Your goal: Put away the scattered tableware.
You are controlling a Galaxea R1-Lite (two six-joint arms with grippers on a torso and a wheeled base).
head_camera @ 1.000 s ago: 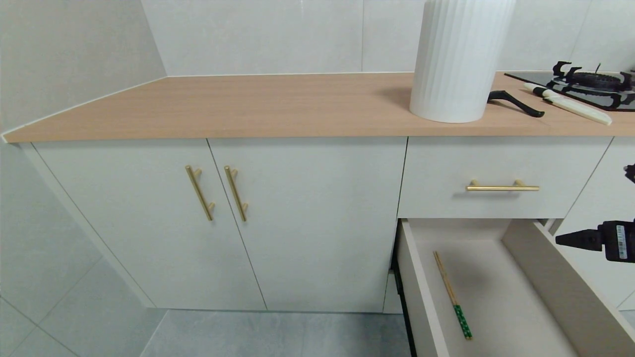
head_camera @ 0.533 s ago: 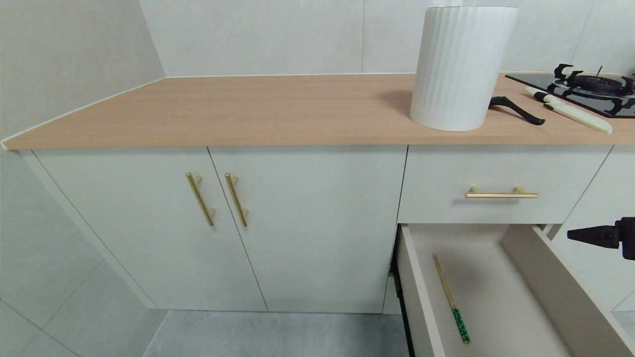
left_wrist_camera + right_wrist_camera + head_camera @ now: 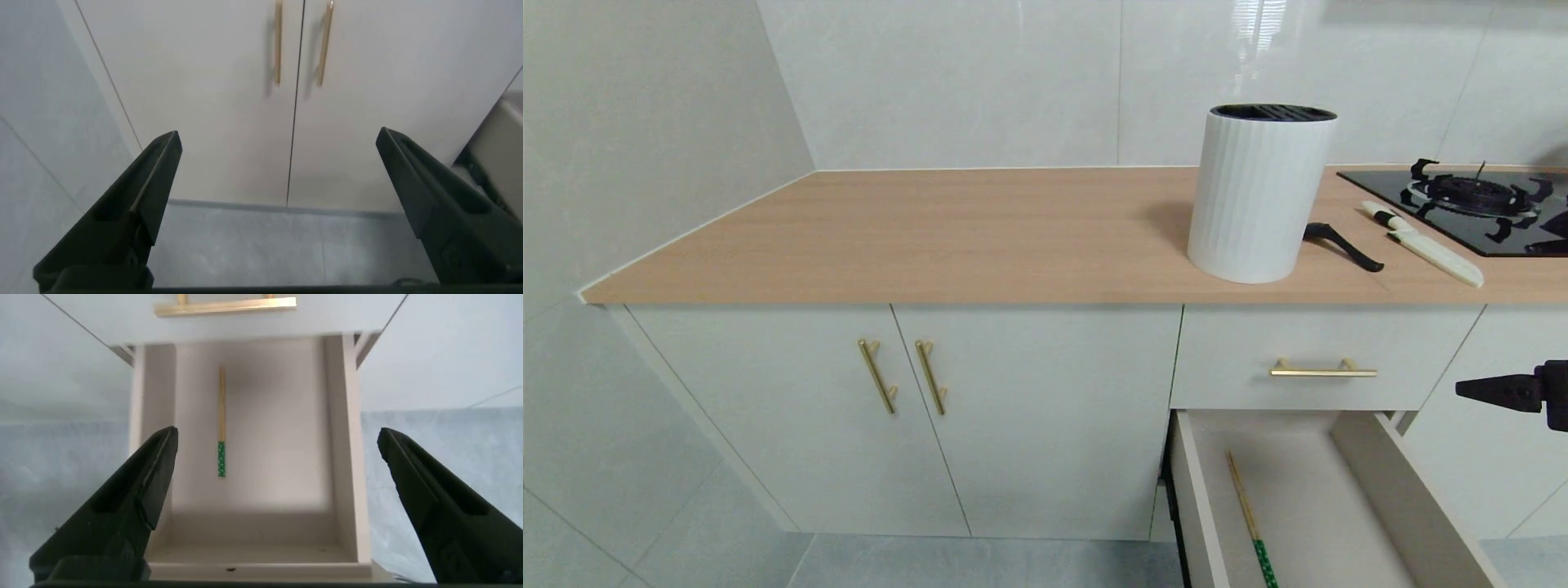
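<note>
Two pieces of tableware lie on the counter (image 3: 931, 237) above the open drawer (image 3: 1401, 502). One is a pale knife (image 3: 1421, 242). The other is a black-handled piece (image 3: 1343, 247) whose far end is hidden behind the white slotted holder (image 3: 1258, 196), so it may be a ladle or another knife.

A pair of green-tipped chopsticks (image 3: 1245, 514) already lies flat inside the drawer, along its left wall. The drawer probably stands pulled out so that more can be dropped in.

The right gripper (image 3: 276, 434) hangs above the drawer and looks down into it at a slant. Its fingers are spread wide with nothing between them, which suits a hand ready for the next pickup. The left gripper (image 3: 278, 135) sits low, left of the drawer, in front of the cabinet doors (image 3: 368, 106). It is just as wide open and just as empty, likely parked out of the way.

No label or lettering can be read on any item.
</note>
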